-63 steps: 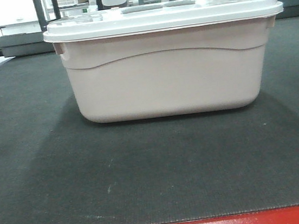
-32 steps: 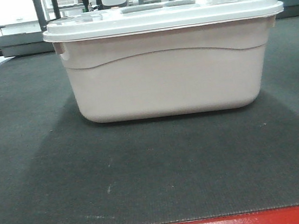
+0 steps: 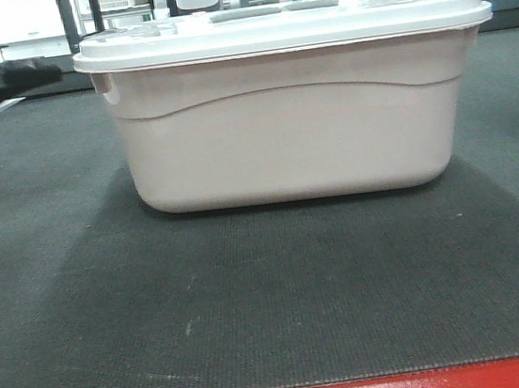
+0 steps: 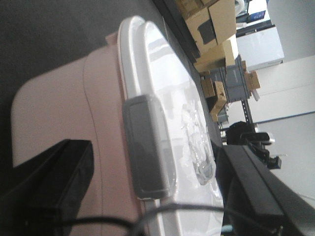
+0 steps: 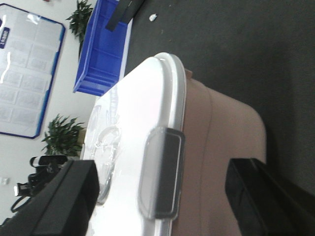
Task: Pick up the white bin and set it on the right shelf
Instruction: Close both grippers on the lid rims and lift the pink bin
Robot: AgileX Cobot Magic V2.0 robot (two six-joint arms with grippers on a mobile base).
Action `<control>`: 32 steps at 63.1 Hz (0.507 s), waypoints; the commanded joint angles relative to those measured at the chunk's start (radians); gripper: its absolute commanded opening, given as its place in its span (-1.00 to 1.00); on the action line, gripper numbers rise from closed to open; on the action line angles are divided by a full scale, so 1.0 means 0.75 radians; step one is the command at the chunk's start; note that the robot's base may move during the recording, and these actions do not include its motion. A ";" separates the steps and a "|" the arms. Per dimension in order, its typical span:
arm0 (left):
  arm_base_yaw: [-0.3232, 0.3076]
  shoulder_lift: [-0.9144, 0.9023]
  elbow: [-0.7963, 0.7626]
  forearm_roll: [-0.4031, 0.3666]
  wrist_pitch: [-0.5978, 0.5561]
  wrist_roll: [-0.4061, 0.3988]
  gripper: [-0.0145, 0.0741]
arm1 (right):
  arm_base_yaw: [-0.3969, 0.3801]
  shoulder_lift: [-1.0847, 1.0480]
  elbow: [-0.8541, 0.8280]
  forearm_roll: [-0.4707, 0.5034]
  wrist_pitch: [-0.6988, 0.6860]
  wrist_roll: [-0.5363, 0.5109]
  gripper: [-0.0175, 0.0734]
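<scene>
Pale pinkish plastic, the white bin [image 3: 290, 133] sits lidded on the dark surface [image 3: 272, 296], so close your left tool [image 4: 152, 152] and right tool [image 5: 160, 169] evenly on its ends and lift level. The wrist views show them, each spread wide astride a grey latch [image 4: 145, 147]. The front view shows the bin's long side and one tool at the left.

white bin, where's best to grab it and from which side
Take the white bin by its short ends, under the lid rim by each grey latch, one arm from either side: it is too wide for one, and the rim overhangs.
</scene>
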 commanded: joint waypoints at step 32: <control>-0.132 -0.032 -0.044 -0.174 -0.035 0.024 0.28 | 0.197 0.068 -0.042 0.231 0.085 -0.124 0.75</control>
